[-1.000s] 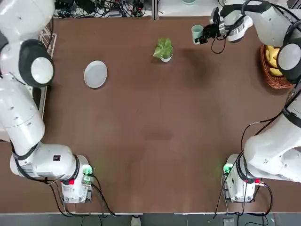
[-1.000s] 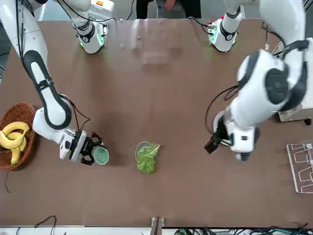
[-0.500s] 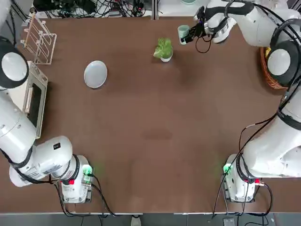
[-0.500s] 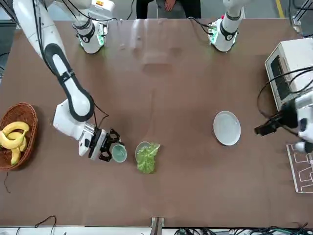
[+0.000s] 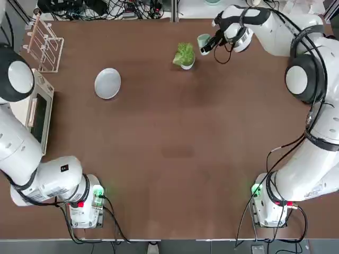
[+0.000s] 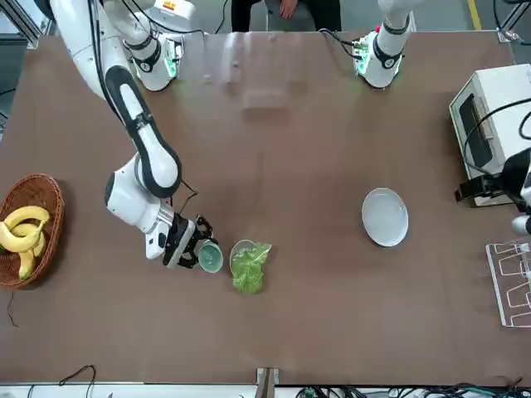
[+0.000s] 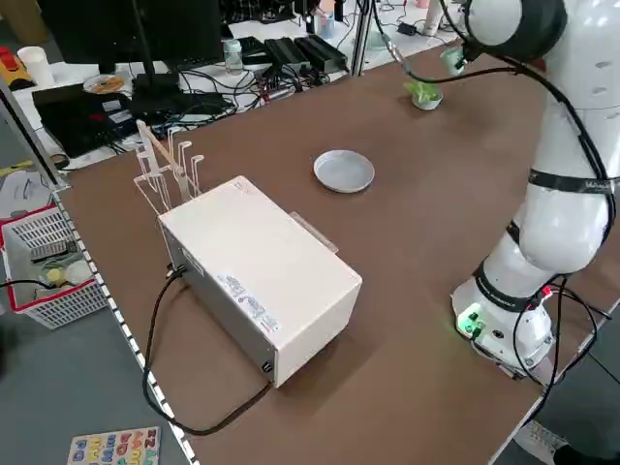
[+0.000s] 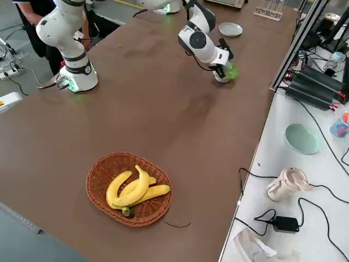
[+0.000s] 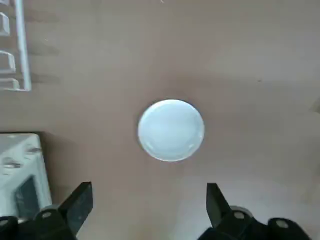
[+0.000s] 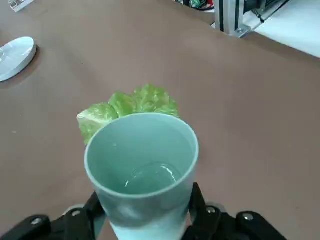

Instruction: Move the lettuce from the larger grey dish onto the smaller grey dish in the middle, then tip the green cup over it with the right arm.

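The right pincer [image 5: 207,44] sits at the upper middle of the top view, clamped around the green cup [image 5: 203,41]; the cup is held beside the lettuce [image 5: 184,53], close to it but not over it; in the right wrist view the cup [image 10: 142,165] fills the centre with its mouth towards the camera, the leaves [image 10: 127,109] showing behind its rim; the lettuce rests in the smaller grey dish [image 5: 186,65], of which only a pale edge shows beneath the leaves; in the front view the same group lies at lower centre, cup [image 6: 208,256] at the left and lettuce [image 6: 249,265] at the right; the larger grey dish [image 5: 107,83] lies bare on the brown surface [image 5: 175,148], left of centre in the top view and well apart from the bowl; the left pincer [image 9: 145,212] hangs high above that plate [image 9: 171,130], its fingers [image 9: 77,205] spread wide and holding nothing.
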`<state>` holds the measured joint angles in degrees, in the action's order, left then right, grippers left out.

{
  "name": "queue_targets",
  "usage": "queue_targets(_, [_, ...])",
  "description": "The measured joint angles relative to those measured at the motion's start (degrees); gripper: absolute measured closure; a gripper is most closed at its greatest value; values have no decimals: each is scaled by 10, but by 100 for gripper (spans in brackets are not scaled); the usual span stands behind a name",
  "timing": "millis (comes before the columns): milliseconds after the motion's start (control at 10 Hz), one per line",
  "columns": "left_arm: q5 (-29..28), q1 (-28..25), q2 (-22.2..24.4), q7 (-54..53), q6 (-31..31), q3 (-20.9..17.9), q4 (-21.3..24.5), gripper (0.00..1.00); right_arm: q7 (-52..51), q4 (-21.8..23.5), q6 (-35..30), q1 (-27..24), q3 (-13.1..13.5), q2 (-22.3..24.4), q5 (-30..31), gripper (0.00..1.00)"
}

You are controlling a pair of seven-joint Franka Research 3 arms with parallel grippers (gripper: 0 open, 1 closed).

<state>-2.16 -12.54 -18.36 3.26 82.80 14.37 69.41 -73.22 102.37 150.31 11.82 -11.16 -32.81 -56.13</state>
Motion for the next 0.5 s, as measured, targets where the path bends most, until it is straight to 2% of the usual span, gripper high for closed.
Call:
queue_targets(100, [0,27,19,-22,-2,-37,0,0,10,0,0,15,5,0,0,31])
queue_targets(300, [0,36,48,-26,-11,-51,1,0,37,0,0,43,20,0,0,31])
queue_targets(500, [0,36,52,-26,-37,-58,3,0,79,0,0,64,37,0,0,31])
